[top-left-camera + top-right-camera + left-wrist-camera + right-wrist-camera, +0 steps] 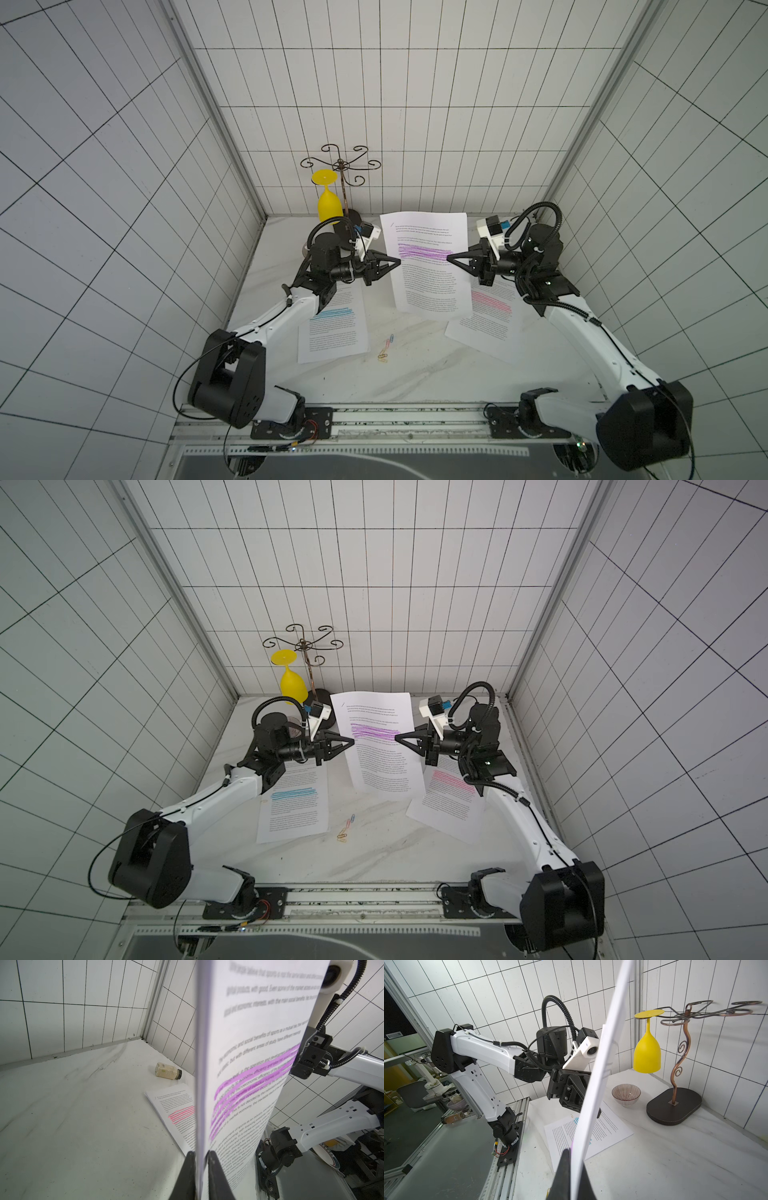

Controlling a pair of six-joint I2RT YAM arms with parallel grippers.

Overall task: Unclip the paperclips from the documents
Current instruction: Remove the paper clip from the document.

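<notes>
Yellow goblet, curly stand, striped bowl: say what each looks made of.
Yellow goblet: likely plastic; opaque, even matte colour, no glassy shine.
Curly stand: metal wire or rod with a coppery sheen, on a dark matte base, material unclear.
Striped bowl: probably glazed ceramic; smooth pale wall with fine dark radial lines, soft gloss.

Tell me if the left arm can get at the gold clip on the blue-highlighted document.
Probably not: the left tool is part open around the purple-highlighted document, and the right tool is shut on it. The gold clip lies uncovered; backing away should open the way.
</notes>
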